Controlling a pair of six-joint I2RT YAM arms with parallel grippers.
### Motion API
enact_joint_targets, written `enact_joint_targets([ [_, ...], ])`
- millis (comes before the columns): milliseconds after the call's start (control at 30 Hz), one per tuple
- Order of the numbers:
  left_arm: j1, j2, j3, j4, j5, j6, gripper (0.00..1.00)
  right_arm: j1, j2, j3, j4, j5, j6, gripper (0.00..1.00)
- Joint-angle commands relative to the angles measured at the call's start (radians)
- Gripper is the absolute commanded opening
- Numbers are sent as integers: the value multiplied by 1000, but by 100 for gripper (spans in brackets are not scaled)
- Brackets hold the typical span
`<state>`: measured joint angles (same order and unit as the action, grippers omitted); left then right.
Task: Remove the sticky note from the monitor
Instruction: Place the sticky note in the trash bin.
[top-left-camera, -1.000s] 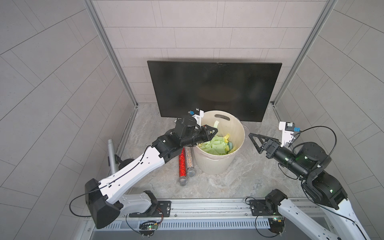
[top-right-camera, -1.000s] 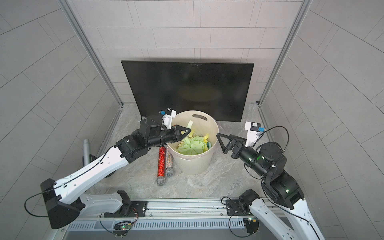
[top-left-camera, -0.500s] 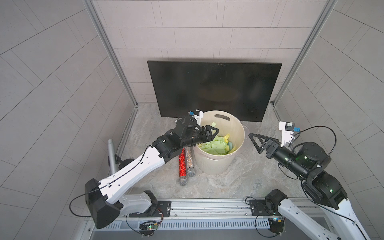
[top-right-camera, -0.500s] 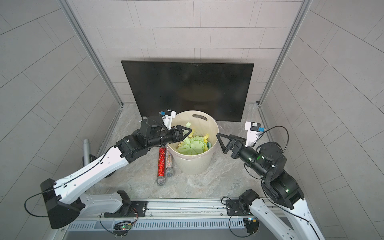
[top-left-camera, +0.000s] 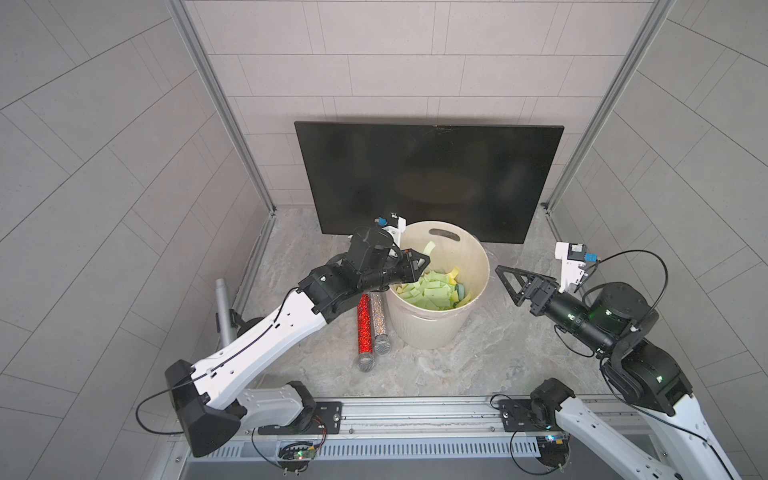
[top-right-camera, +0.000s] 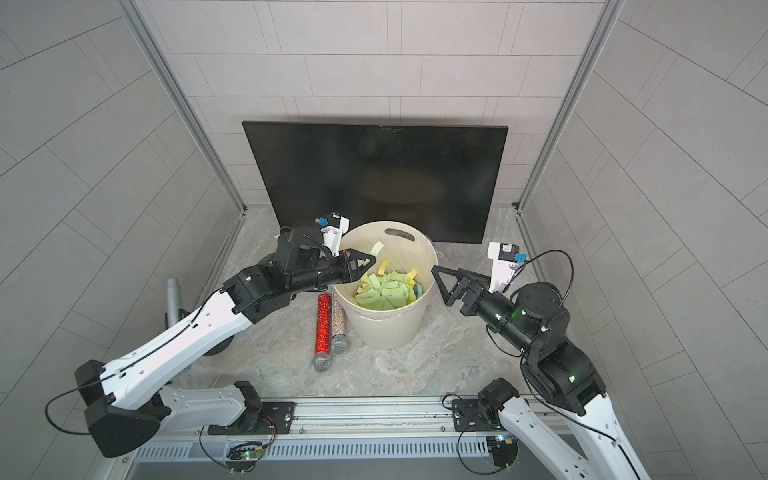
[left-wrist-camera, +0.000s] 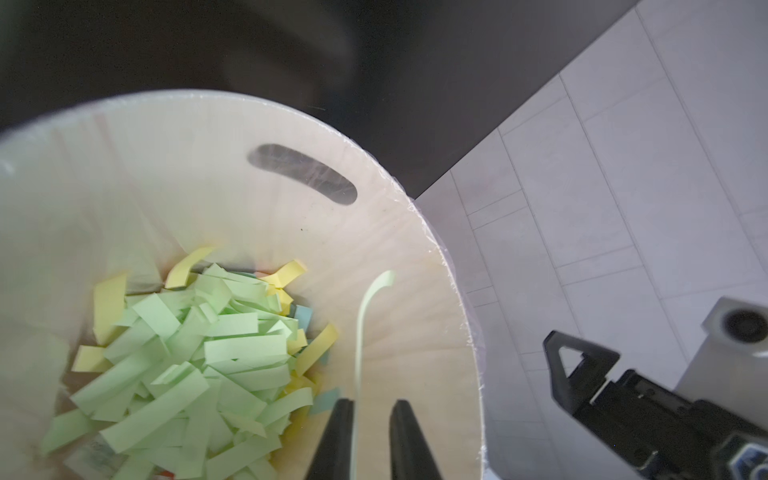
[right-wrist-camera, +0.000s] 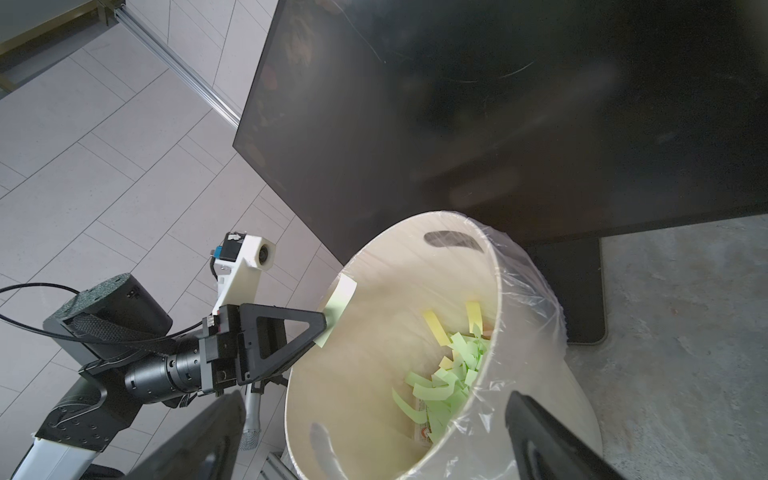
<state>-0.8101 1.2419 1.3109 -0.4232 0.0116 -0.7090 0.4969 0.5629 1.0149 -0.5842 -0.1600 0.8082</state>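
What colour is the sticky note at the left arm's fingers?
The sticky note is pale green, clearest in the right wrist view.

No text readable. Printed scrap (right-wrist-camera: 422, 431) with a red round mark lies deep in the bucket (right-wrist-camera: 374, 345), below and beyond the left gripper (right-wrist-camera: 321, 327): print too small. Pale mark on black housing (right-wrist-camera: 120, 299) behind that gripper: blurred.

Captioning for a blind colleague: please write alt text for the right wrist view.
A pale green sticky note sits at the tip of the left gripper, over the rim of a cream bucket holding green and yellow paper strips. A black monitor stands behind the bucket.
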Motion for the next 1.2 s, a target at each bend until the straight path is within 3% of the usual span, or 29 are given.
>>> enact_joint_targets([
  [0, -9, 16, 38, -48, -8, 44, 13, -6, 2, 4, -6, 8, -7, 100],
  [67, -10, 24, 46, -56, -7, 49, 20, -6, 1, 2, -6, 7, -6, 100],
  [167, -12, 29, 50, -58, -6, 51, 47, -6, -1, 0, -6, 8, -8, 100],
  [333, -12, 30, 53, -60, -9, 56, 56, -6, -4, -3, -6, 10, -9, 100],
  [367, -13, 32, 54, -59, -7, 60, 47, -6, -4, -4, -6, 10, -10, 100],
  [433, -12, 34, 60, -63, -1, 65, 17, -5, -4, -6, -6, 10, -8, 100],
  [467, -12, 36, 64, -66, -1, 67, 11, -6, -4, -7, -6, 10, -8, 100],
  [567, -12, 37, 68, -70, -7, 68, 12, -6, -4, -10, -6, 10, -7, 100],
  [767, -12, 37, 70, -71, -12, 69, 42, -8, -8, -12, -5, 10, -6, 100],
  [900, -12, 37, 72, -69, -11, 69, 51, -8, -11, -14, -6, 10, -6, 100],
  [933, -12, 37, 73, -68, -10, 70, 47, -8, -11, -14, -6, 10, -6, 100],
  [967, -13, 37, 74, -68, -9, 72, 35, -8, -12, -16, -6, 10, -6, 100],
  [1000, -12, 38, 76, -69, -7, 74, 15, -8, -11, -16, -6, 10, -6, 100],
  [1033, -12, 41, 79, -71, -6, 77, 3, -8, -11, -16, -6, 10, -6, 100],
  [1133, -12, 48, 97, -83, -8, 86, 0, -8, -12, -17, -6, 10, -6, 100],
  [1167, -12, 52, 102, -88, -9, 89, 6, -7, -12, -17, -6, 11, -6, 100],
])
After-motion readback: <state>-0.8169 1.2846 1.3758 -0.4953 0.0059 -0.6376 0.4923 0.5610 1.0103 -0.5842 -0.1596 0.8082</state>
